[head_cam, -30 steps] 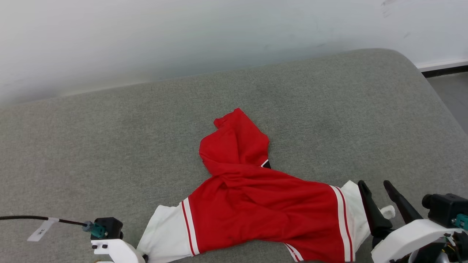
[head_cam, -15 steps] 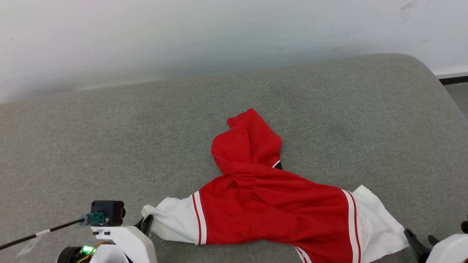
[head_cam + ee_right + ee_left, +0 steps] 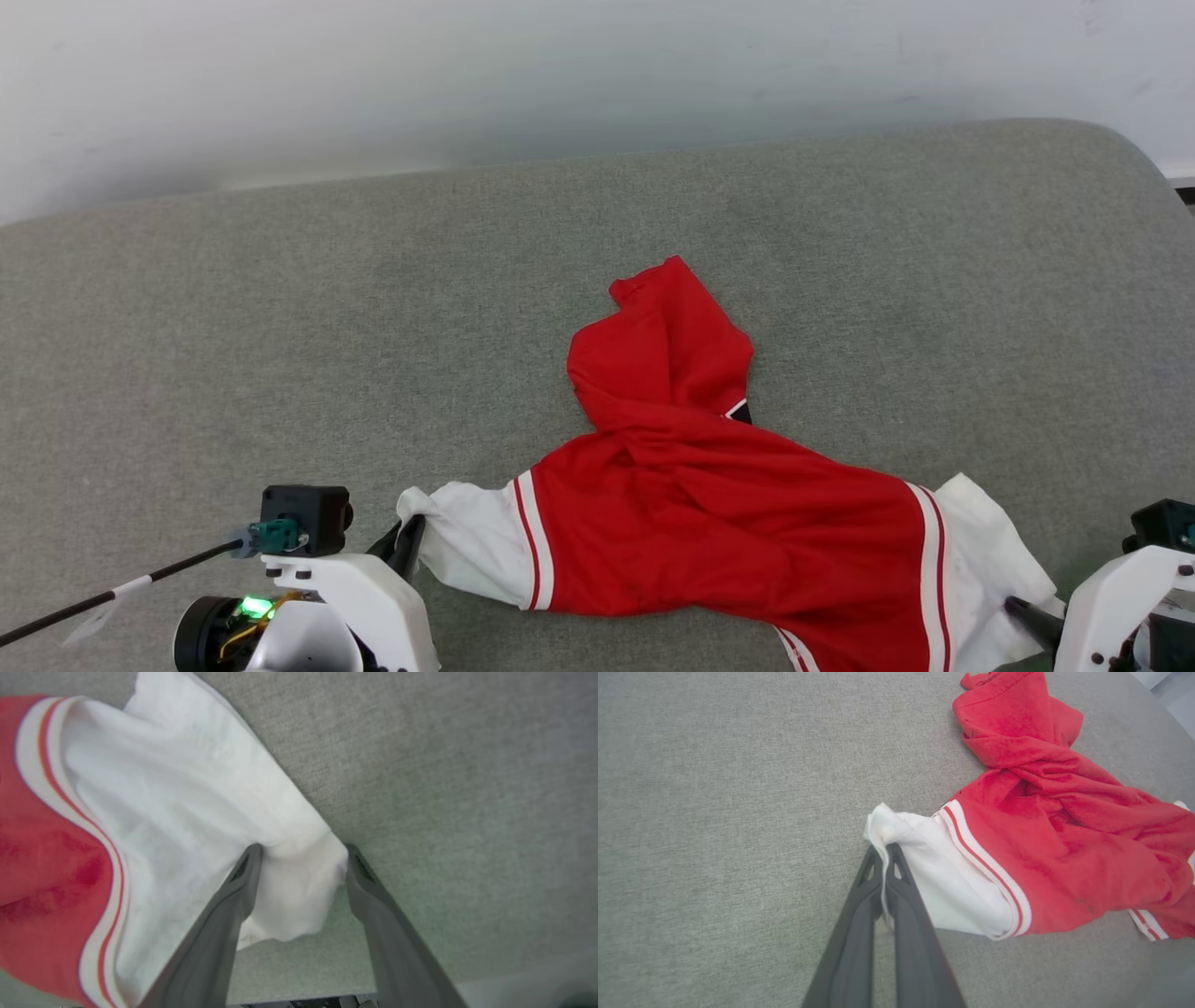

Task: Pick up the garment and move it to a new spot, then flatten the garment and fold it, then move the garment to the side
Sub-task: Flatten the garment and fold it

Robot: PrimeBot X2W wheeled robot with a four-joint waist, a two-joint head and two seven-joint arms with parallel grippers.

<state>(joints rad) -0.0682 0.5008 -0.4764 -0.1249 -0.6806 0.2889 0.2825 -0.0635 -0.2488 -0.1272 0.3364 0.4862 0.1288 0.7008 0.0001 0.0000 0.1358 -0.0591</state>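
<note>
**Near edge.** The left gripper (image 3: 409, 539) sits at the lower left of the head view. In the left wrist view, its two dark fingers (image 3: 906, 896) are pressed together on the outer edge of the white left sleeve (image 3: 934, 872), and a thin fold of cloth is pinched between the tips. A black cable (image 3: 168, 567) leads off to the left from the wrist housing, and a green light (image 3: 252, 607) glows on it.

The right gripper (image 3: 1027, 618) sits at the lower right of the head view. In the right wrist view, its fingers (image 3: 233, 896) stand spread apart. The loose corner of the white right sleeve (image 3: 187, 788) lies between them, unclamped. One fingertip touches the cloth and the other sits just beside its edge.

**Middle.** The garment (image 3: 709, 523) lies on the grey fabric surface (image 3: 280, 327), near the front edge and right of centre. Its red body stretches crosswise between the two sleeves. A white band with a red stripe marks each shoulder seam. The red cloth is wrinkled and not flat.

**Far.** The rest of the body is twisted and bunched into a narrow red lobe that points away from the robot. A small black sliver with a white outline (image 3: 742, 413) shows at the twist. Beyond the surface stands a pale wall (image 3: 467, 75).
</note>
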